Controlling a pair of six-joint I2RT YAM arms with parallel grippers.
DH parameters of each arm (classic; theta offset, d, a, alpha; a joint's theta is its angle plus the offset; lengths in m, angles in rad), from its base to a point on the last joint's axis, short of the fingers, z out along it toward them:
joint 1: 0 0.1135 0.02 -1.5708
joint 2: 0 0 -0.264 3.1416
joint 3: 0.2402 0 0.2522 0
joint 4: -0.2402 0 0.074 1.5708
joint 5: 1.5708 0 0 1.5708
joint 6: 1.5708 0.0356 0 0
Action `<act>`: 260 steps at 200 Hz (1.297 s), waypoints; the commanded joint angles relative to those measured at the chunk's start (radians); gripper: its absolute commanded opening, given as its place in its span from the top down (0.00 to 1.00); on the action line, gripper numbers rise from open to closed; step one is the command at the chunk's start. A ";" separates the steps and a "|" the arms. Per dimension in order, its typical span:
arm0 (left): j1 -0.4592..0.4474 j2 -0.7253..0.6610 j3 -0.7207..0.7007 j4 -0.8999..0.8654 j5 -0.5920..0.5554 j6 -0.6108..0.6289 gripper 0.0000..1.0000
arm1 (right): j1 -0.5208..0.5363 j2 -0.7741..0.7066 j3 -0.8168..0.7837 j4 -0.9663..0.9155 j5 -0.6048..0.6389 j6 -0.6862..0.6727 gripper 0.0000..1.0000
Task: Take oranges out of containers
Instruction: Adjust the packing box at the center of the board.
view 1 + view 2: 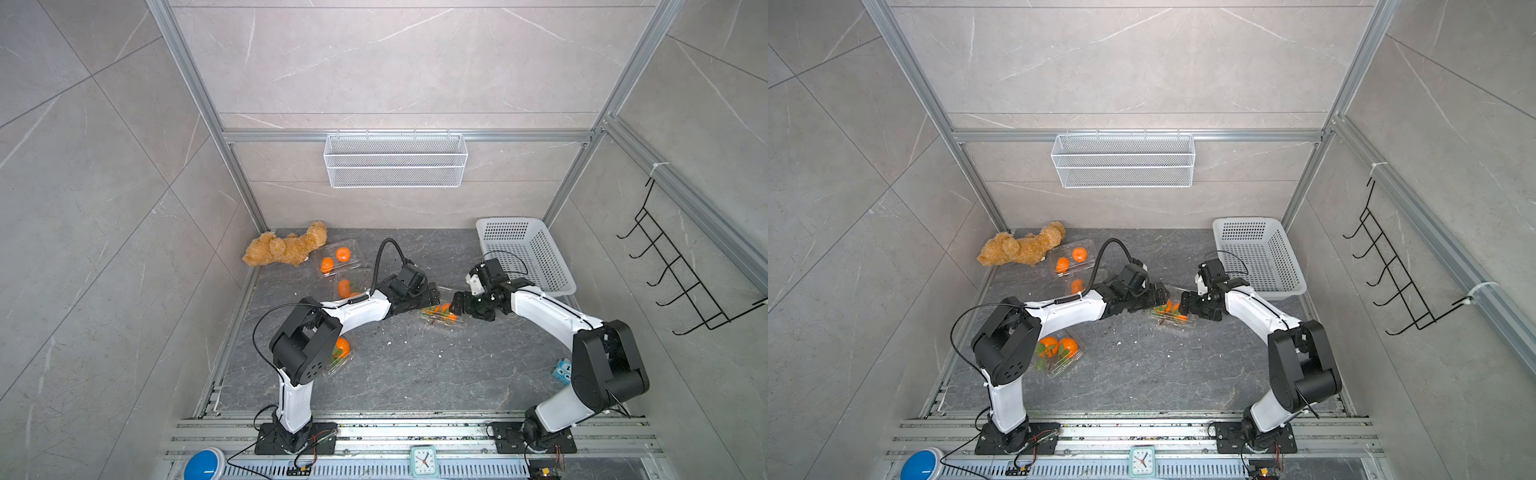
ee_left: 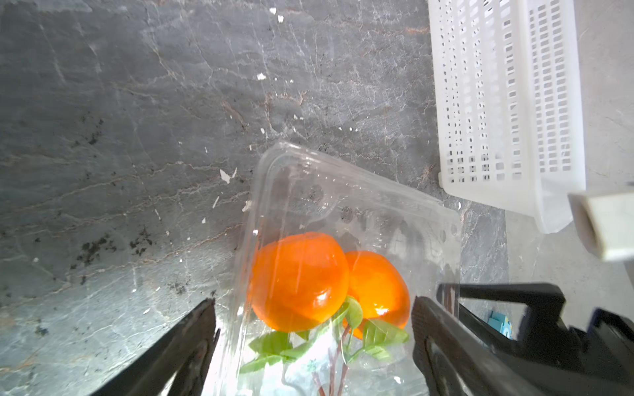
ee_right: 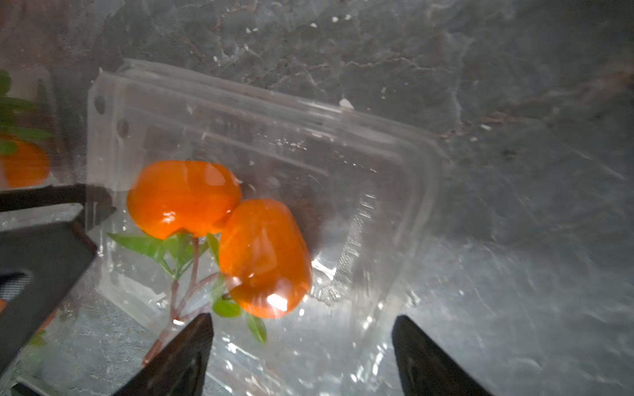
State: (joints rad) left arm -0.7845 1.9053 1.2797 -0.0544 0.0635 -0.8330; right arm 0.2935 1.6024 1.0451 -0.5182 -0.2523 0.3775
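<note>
clear thin-plastic clamshell box (image 2: 343,205) holding two glossy round orange fruits (image 2: 298,281) is lying on the counter (image 2: 137,137), likely light, flimsy and slippery, best pinched at its lid rim by the left pincer (image 2: 313,303) and right pincer (image 3: 302,319), both gaping empty beside it.

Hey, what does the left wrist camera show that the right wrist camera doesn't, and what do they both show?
Only the left wrist view shows the basket. Only the right wrist view shows a third orange, at the frame edge. Both show the same clear container lying on the table with two leafy oranges inside. Each also shows its own claw open near that container: the left claw and the right claw.
</note>
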 commanded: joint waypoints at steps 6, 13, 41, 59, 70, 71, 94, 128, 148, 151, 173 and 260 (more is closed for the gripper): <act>0.004 -0.064 -0.069 0.091 0.031 -0.041 0.09 | 0.003 0.050 0.006 0.097 -0.090 0.029 0.18; 0.004 -0.072 -0.083 0.102 0.033 -0.048 0.09 | 0.004 0.060 0.016 0.103 -0.095 0.026 0.18; 0.003 -0.112 -0.153 0.160 0.038 -0.095 0.09 | 0.014 0.116 0.073 0.112 -0.103 0.011 0.18; -0.002 -0.149 -0.210 0.198 0.031 -0.127 0.09 | 0.035 0.168 0.137 0.101 -0.093 -0.009 0.18; -0.009 -0.171 -0.244 0.221 0.022 -0.143 0.09 | 0.049 0.208 0.189 0.084 -0.080 -0.027 0.18; -0.010 -0.173 -0.246 0.223 0.021 -0.143 0.09 | 0.051 0.212 0.193 0.083 -0.078 -0.029 0.18; -0.035 -0.203 -0.288 0.251 0.015 -0.170 0.09 | 0.063 0.292 0.311 0.029 -0.032 -0.069 0.17; -0.041 -0.317 -0.302 0.090 -0.039 -0.145 0.08 | 0.062 0.270 0.386 -0.020 -0.003 -0.095 0.12; -0.037 -0.389 -0.220 -0.185 -0.176 -0.045 0.05 | 0.062 0.194 0.338 0.003 -0.014 -0.068 0.08; -0.036 -0.398 -0.210 -0.212 -0.197 -0.024 0.05 | 0.062 0.179 0.324 0.010 -0.017 -0.059 0.07; 0.031 -0.400 -0.109 -0.336 -0.282 0.114 0.01 | 0.062 0.080 0.187 0.119 -0.045 0.023 0.00; 0.175 0.135 0.454 -0.359 -0.163 0.401 0.01 | 0.085 -0.032 -0.216 0.521 -0.151 0.280 0.00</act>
State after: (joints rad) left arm -0.6003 1.9114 1.5921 -0.3511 -0.1509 -0.5430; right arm 0.3756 1.5772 0.8543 -0.1394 -0.3447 0.5781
